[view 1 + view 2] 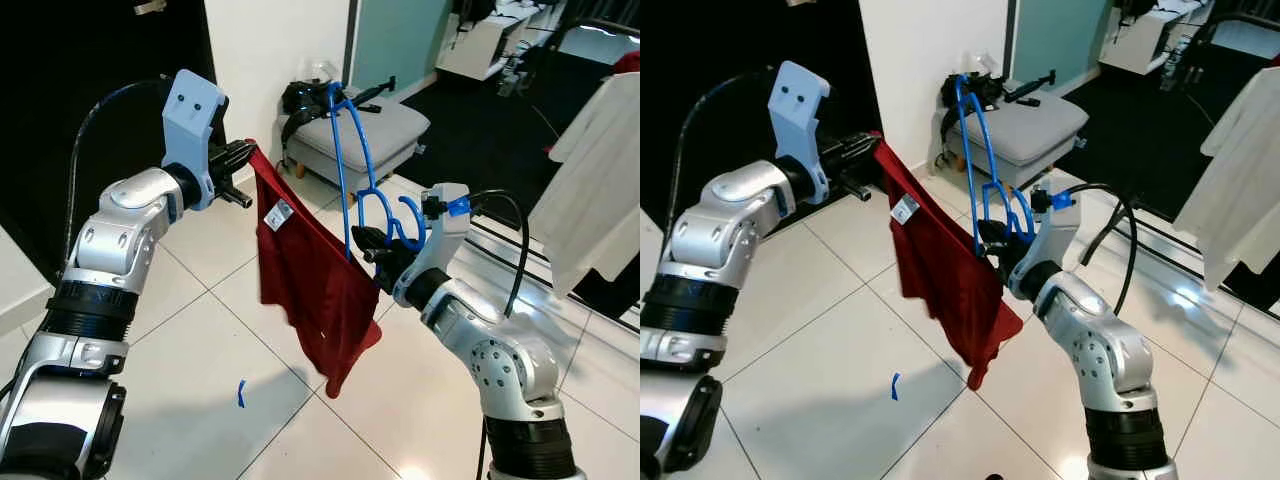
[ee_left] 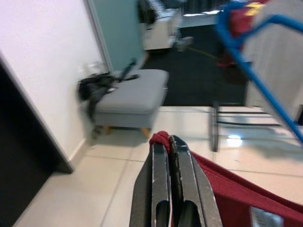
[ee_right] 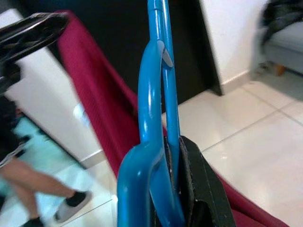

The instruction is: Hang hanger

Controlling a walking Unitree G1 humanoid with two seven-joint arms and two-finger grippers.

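Here, the left gripper (image 1: 243, 158) was raised in front of a dark wall panel, its fingers (image 2: 163, 189) pressed tight together on the top corner of a red garment (image 1: 310, 280). The cloth stretched down from that corner toward the right gripper (image 1: 365, 243) and hung in a loose fold over the white tiled floor (image 1: 200, 370), a small white tag (image 1: 279, 214) showing near its upper edge.

The right gripper sat lower and toward the middle of the scene, its fingers clamped on the blue hanger (image 1: 350, 150) near the base of the wire (the wrist view showed the blue bars squeezed between the black fingers (image 3: 199, 184)). The hanger stood nearly upright, its long loop rising above the gripper, with curled blue ends beside the wrist. The red cloth's upper edge met the hanger at the grip; whether the garment was threaded onto it could not be told.

Behind the arms stood a grey padded stool (image 1: 365, 135) with a dark bag (image 1: 305, 98) on it, against a white wall. A pale garment (image 1: 590, 170) hung at the right. A small blue scrap (image 1: 241, 393) lay on the tiles. In the right wrist view a person's legs (image 3: 28, 189) showed near the floor.
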